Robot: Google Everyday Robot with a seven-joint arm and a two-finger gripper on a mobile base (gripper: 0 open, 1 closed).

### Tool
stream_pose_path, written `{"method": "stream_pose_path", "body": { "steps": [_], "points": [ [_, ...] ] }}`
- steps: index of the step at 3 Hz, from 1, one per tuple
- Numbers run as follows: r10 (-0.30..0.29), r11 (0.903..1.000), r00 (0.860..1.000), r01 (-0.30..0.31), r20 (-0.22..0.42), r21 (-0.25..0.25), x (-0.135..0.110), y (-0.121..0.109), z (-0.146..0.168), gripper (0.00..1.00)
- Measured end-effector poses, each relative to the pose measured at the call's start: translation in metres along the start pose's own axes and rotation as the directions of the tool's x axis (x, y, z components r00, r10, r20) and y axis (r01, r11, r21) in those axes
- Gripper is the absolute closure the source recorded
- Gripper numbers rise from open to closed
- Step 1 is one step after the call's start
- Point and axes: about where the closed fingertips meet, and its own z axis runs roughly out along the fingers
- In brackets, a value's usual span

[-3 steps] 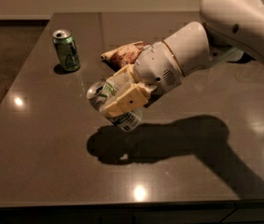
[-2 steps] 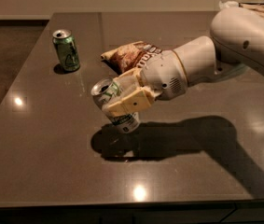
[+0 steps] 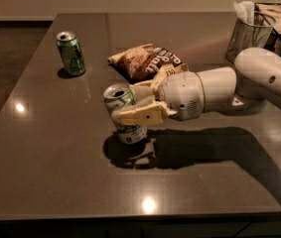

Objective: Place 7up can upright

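The 7up can is a pale silver can with green markings and an open silver top. It stands nearly upright, leaning slightly left, with its base still a little above the dark tabletop in the middle of the view. My gripper reaches in from the right and is shut on the can, one cream finger across its front and the other behind it. The white arm extends off to the right.
A darker all-green can stands upright at the back left. A brown chip bag lies behind the gripper. A wire mesh basket with napkins stands at the back right. The table's front edge runs along the bottom.
The gripper has lowered the can and turned it from tilted to nearly upright, with its base not yet down on the table. The arm has swung lower and further right.
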Motion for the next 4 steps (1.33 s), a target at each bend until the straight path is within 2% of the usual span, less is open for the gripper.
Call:
{"method": "stream_pose_path", "body": {
  "steps": [1, 2, 3, 4],
  "points": [
    [-0.015, 0.9998, 0.996, 0.014, 0.092, 0.012, 0.0033, -0.0007, -0.0045, 0.84],
    [-0.042, 0.9989, 0.989, 0.039, 0.145, 0.026, 0.0065, -0.0007, -0.0084, 0.61],
    [-0.073, 0.9963, 0.985, 0.065, 0.153, 0.056, 0.0114, 0.0004, -0.0106, 0.38],
    [-0.078, 0.9960, 0.985, 0.070, 0.152, 0.056, 0.0109, 0.0013, -0.0091, 0.15]
  ]
}}
